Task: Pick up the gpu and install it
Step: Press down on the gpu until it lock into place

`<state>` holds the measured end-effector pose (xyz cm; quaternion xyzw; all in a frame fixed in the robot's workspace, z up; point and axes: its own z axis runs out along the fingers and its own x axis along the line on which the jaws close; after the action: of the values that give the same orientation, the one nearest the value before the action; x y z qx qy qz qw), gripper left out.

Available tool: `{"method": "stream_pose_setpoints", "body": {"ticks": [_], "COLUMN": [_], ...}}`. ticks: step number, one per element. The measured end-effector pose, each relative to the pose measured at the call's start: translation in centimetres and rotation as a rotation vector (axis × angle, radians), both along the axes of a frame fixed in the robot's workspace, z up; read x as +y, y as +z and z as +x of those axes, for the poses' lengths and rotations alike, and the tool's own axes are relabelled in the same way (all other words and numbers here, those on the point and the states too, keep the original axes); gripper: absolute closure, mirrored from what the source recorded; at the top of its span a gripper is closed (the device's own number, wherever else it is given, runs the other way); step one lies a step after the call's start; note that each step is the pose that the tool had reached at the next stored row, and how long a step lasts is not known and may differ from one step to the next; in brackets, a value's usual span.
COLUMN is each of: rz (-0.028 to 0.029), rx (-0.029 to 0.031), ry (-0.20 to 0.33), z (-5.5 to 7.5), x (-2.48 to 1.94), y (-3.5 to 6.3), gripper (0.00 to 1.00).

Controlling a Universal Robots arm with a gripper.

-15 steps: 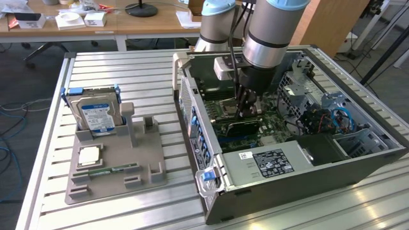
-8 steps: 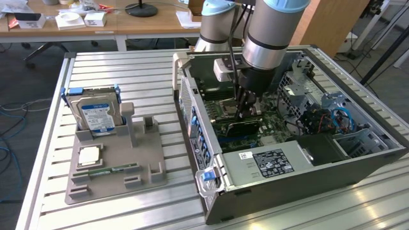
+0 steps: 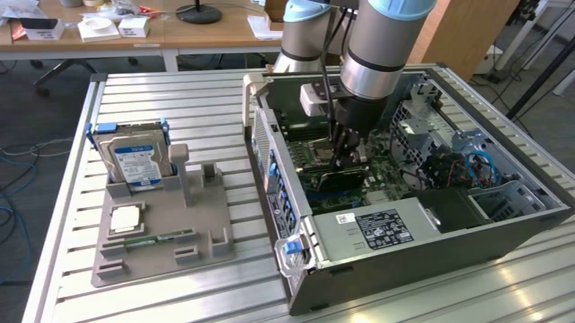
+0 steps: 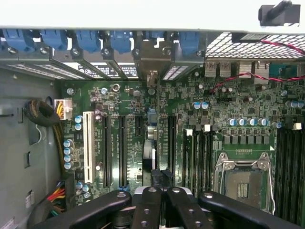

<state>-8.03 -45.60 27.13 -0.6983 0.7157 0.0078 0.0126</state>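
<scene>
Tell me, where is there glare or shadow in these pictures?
Exterior view: glare on the table slats; the gpu sits dim under the arm. Wrist view: the case rim is washed out white; the end effector looks black.

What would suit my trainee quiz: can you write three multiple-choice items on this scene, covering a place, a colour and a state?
1. Where is the thin black graphics card? A on the slatted table; B inside the open dark computer case, under the pincer; C on the wooden desk.
2. The case's plastic slot clips are: A red; B blue; C yellow.
3. The boxy silver hard drive is: A upright; B lying flat; C tipped over.
B, it stands in a motherboard slot; B, the clips are blue; A, it stands on edge in the grey plastic holder.
</scene>
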Motion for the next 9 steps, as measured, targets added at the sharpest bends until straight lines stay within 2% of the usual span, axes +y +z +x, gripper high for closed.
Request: {"method": "stream_pose_setpoints", "body": {"ticks": [9], "rz": [0.0002], "rx": [-0.0001], "ry": [0.000], "z": [0.00], "x": [0.10], "y": [-0.22], "gripper": [0.90]}}
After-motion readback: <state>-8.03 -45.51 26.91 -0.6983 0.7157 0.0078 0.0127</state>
